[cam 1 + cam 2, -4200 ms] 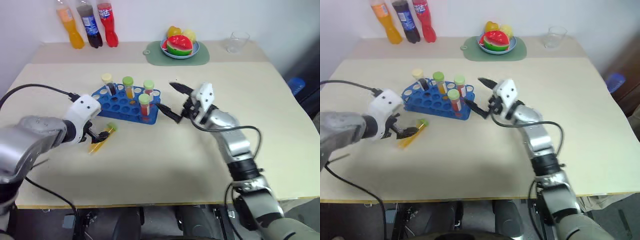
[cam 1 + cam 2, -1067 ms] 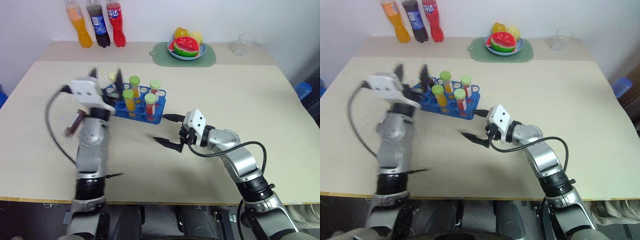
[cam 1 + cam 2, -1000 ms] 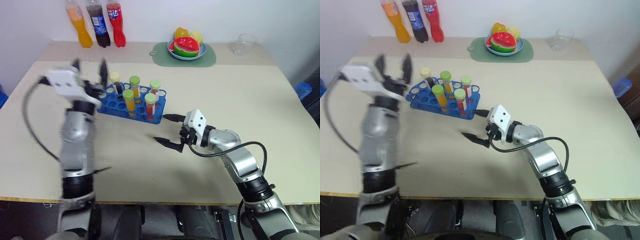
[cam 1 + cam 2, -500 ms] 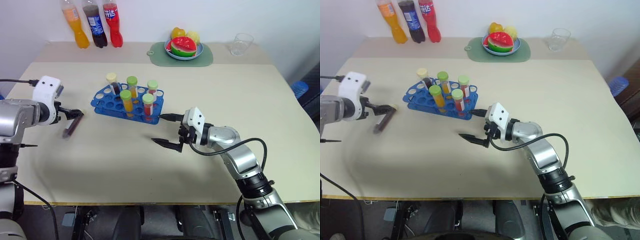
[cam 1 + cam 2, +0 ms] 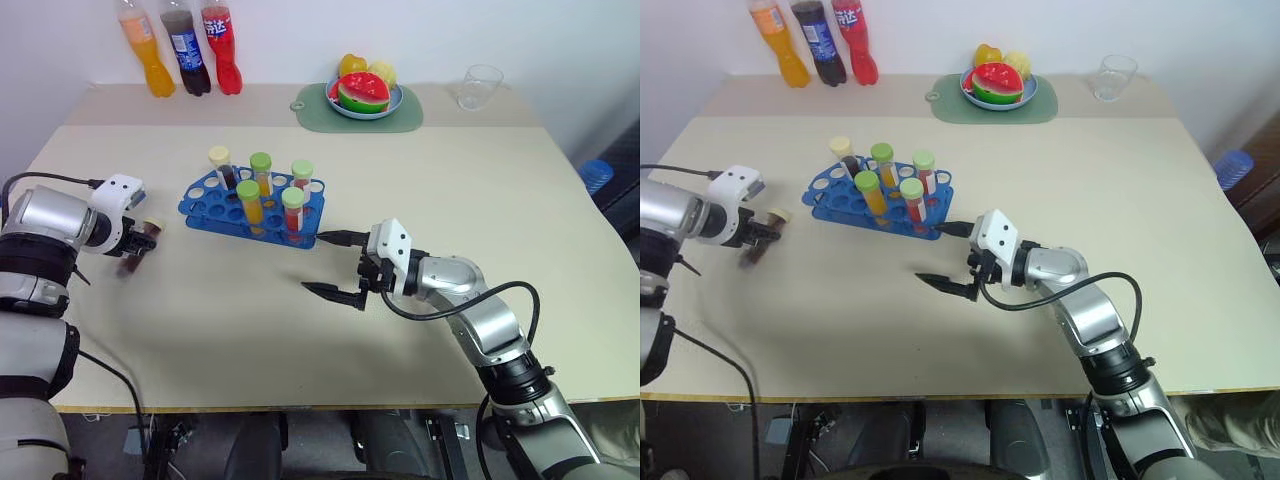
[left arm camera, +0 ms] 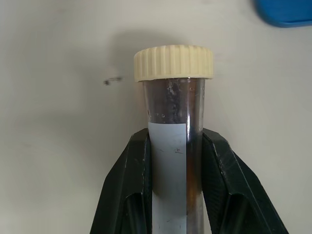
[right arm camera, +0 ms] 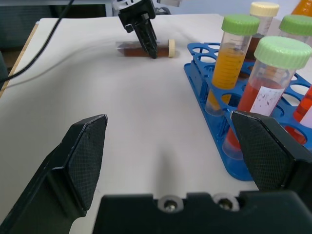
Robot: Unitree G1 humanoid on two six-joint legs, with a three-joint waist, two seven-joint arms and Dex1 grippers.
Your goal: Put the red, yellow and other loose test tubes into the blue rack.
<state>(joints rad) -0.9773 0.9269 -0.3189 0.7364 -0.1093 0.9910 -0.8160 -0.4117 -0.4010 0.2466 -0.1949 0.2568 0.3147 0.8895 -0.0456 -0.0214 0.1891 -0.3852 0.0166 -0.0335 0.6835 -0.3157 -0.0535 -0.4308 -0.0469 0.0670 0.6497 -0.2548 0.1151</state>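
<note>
Left wrist view: a dark-brown test tube [image 6: 173, 146] with a cream cap is clamped between the two black fingers [image 6: 134, 185] of the left gripper [image 5: 137, 243]. In the head views this tube is seen lying low over the table [image 5: 420, 180], well to the robot's left of the blue rack [image 5: 205, 205], cap turned toward the rack. Five capped tubes are stood upright in the rack: one cream-capped dark tube [image 5: 219, 165], two green-capped orange tubes [image 5: 249, 199] and two green-capped red tubes [image 5: 292, 210]. The right gripper [image 5: 335, 265] is held spread wide and empty, just to the rack's right and nearer the robot, pointing toward the robot's left. Three drink bottles [image 5: 182, 45], a fruit plate [image 5: 362, 95] and a clear cup [image 5: 480, 85] are set along the table's far edge.
</note>
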